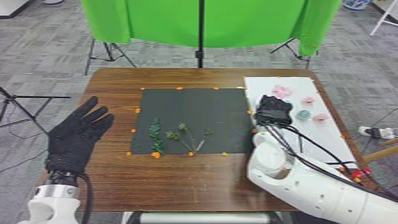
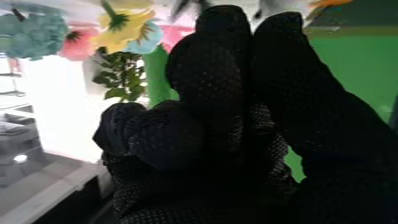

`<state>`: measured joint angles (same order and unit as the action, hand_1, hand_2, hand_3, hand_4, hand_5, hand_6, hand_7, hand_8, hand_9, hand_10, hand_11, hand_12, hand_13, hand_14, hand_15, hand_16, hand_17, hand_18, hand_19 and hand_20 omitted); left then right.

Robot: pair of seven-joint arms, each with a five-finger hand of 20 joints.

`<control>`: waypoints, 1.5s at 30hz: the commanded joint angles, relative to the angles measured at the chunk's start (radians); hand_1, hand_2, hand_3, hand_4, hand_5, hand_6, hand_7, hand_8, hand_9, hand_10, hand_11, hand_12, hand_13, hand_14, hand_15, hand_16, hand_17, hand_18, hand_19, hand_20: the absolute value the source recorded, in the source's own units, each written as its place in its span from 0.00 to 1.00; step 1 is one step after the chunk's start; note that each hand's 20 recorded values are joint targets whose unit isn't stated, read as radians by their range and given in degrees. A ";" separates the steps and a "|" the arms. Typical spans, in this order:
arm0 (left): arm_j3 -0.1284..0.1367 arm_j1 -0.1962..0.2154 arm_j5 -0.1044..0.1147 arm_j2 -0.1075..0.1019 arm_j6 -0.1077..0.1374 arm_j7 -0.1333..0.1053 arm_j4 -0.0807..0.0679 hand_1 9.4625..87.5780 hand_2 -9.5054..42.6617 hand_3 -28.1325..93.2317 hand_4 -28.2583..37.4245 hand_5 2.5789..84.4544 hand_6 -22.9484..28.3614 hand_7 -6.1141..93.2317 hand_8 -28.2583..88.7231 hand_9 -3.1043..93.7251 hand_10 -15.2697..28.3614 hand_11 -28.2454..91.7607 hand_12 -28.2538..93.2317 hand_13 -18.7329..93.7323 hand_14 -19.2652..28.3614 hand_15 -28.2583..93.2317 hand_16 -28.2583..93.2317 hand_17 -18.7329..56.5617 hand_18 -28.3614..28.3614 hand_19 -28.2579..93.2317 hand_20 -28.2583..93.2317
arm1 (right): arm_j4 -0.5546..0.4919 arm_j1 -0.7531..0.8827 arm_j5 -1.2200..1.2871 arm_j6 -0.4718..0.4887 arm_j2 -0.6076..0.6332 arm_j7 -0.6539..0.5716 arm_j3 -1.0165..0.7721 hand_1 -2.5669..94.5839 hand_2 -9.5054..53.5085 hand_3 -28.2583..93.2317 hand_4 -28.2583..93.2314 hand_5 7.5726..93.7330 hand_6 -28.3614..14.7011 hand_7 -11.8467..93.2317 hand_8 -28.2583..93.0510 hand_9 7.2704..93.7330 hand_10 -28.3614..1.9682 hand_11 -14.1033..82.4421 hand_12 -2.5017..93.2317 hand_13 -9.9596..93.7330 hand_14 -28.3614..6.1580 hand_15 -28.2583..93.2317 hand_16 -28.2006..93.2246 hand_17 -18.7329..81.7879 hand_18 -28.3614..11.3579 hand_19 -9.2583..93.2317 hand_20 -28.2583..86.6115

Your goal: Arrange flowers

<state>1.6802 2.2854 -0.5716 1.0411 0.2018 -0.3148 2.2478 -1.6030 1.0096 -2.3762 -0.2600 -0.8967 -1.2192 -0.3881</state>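
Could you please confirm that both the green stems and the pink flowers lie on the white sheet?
Not quite: the head view shows the green stems on the dark mat. The pink flowers do lie on the white sheet.

Glossy brown wood table (image 1: 189,192), matt dark mat (image 1: 191,112), rough leafy green stem (image 1: 155,136).

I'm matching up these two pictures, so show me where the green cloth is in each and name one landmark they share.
Head view: the green cloth hangs beyond the far edge of the table.
Right wrist view: the green cloth shows behind the glove.
Shared landmark: the right robot hand.
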 commanded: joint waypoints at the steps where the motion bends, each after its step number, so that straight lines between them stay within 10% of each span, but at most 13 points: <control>1: 0.001 0.023 0.000 0.005 0.003 0.001 0.005 0.21 0.29 0.90 0.11 0.47 0.66 0.20 0.16 0.42 0.83 0.45 0.32 0.41 0.99 0.66 0.16 0.14 0.96 0.70 0.29 | -0.039 -0.029 -0.036 -0.060 0.062 -0.032 0.011 0.59 0.00 0.84 0.00 1.00 0.59 0.33 0.31 0.99 0.61 0.60 0.30 0.84 0.49 0.90 0.39 0.55 0.02 1.00 0.73; 11: -0.015 0.037 0.019 -0.024 0.019 -0.053 0.006 0.21 0.29 0.90 0.11 0.47 0.66 0.20 0.16 0.42 0.83 0.45 0.32 0.41 0.99 0.66 0.16 0.14 0.95 0.70 0.29 | -0.136 0.035 0.094 0.143 0.040 -0.017 -0.138 0.57 0.00 0.85 0.00 0.98 0.58 0.32 0.33 0.92 0.60 0.64 0.31 0.81 0.47 0.91 0.39 0.54 0.00 1.00 0.74; 17: -0.015 0.030 0.021 -0.039 0.021 -0.066 -0.001 0.21 0.29 0.90 0.11 0.47 0.66 0.20 0.16 0.42 0.83 0.45 0.32 0.41 0.99 0.66 0.16 0.14 0.95 0.70 0.29 | -0.201 0.102 0.218 0.398 0.008 0.015 -0.296 0.43 0.00 0.87 0.01 0.73 0.46 0.28 0.14 0.71 0.29 0.70 0.23 0.68 0.27 0.93 0.35 0.47 0.00 1.00 0.73; 32: -0.028 0.017 0.021 -0.045 0.012 -0.068 -0.008 0.21 0.29 0.90 0.11 0.47 0.67 0.20 0.16 0.42 0.83 0.45 0.32 0.41 0.99 0.66 0.16 0.14 0.95 0.70 0.28 | -0.029 0.015 0.282 0.483 -0.059 -0.023 -0.165 0.39 0.00 0.84 0.00 0.63 0.36 0.25 0.15 0.59 0.11 0.71 0.21 0.62 0.18 0.95 0.32 0.44 0.00 0.98 0.74; 35: -0.023 0.013 0.015 -0.031 0.006 -0.048 -0.008 0.21 0.29 0.90 0.11 0.47 0.66 0.20 0.16 0.42 0.83 0.45 0.32 0.41 0.99 0.66 0.16 0.14 0.95 0.70 0.28 | 0.003 0.004 0.282 0.483 -0.055 -0.002 -0.108 0.39 0.00 0.84 0.00 0.64 0.37 0.26 0.15 0.59 0.12 0.71 0.21 0.63 0.18 0.95 0.32 0.44 0.00 0.98 0.74; 40: -0.021 0.012 0.013 -0.025 0.007 -0.043 -0.007 0.21 0.29 0.90 0.11 0.47 0.66 0.20 0.16 0.42 0.83 0.45 0.32 0.41 0.99 0.66 0.16 0.14 0.95 0.70 0.28 | 0.016 0.015 0.287 0.503 -0.042 0.110 -0.052 0.53 0.00 0.80 0.00 0.77 0.52 0.44 0.24 0.72 0.41 0.72 0.28 0.71 0.37 0.94 0.34 0.47 0.00 1.00 0.72; 45: -0.014 0.014 0.009 -0.014 0.006 -0.029 -0.003 0.21 0.29 0.90 0.11 0.47 0.66 0.20 0.16 0.42 0.83 0.45 0.32 0.41 0.99 0.66 0.16 0.14 0.95 0.70 0.28 | -0.001 0.046 0.222 0.442 -0.029 0.143 -0.032 0.61 0.00 0.79 0.00 0.91 0.61 0.40 0.30 0.88 0.64 0.60 0.36 0.79 0.50 0.92 0.38 0.51 0.00 1.00 0.73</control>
<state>1.6569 2.2921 -0.5584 1.0049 0.2112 -0.3705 2.2461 -1.6206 0.9476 -2.1290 0.2125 -0.9395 -1.1407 -0.4862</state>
